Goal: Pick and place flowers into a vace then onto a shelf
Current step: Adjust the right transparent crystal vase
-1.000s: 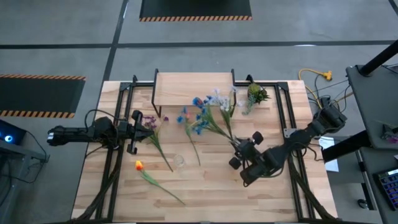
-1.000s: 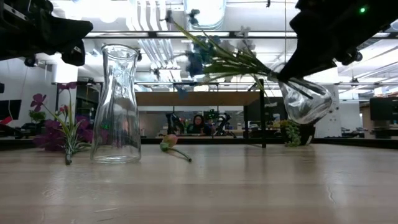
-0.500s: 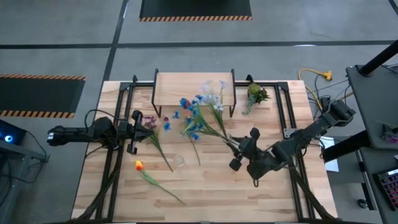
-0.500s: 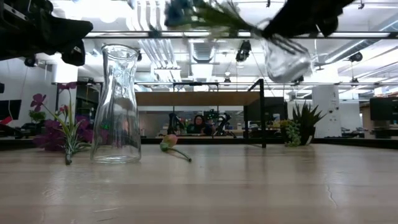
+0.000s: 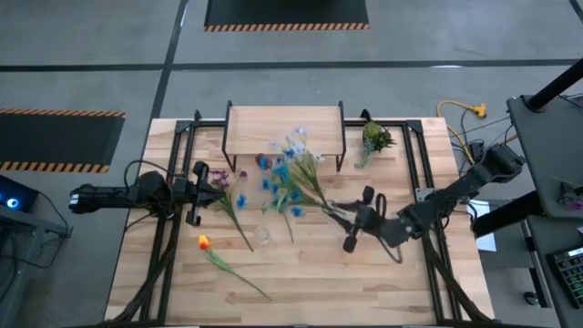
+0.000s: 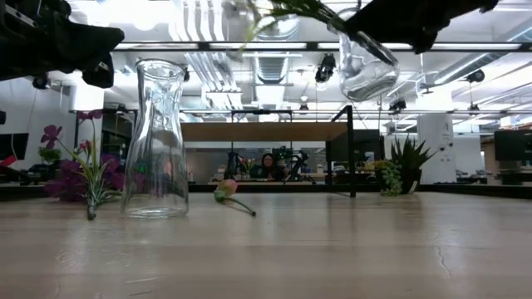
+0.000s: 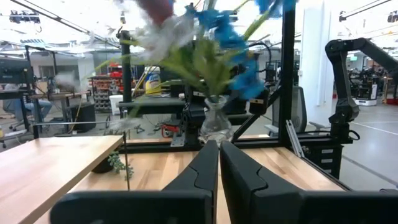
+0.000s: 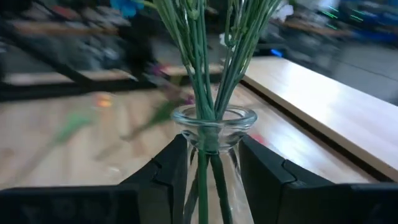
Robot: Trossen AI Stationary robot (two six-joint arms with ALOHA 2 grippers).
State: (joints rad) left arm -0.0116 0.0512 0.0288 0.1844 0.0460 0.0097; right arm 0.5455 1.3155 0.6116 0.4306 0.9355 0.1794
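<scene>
Progress is partial: right gripper [image 8: 208, 163] carries a glass vase [image 8: 211, 134] of blue and white flowers [image 5: 284, 169] above the surface, jaws pinching its neck. The shelf [image 5: 282, 130] is bare. Three stems lie loose beside the left gripper [image 5: 196, 192], whose jaws are pressed together.

— Where is the right gripper [image 5: 351, 220]?
— Above the table's middle, arm stretched in from the right, fingers [image 8: 171, 167] clamped on a glass neck.
— And the left gripper [image 5: 197, 194]?
— Fingers pressed together, arm lying level at the left side.
</scene>
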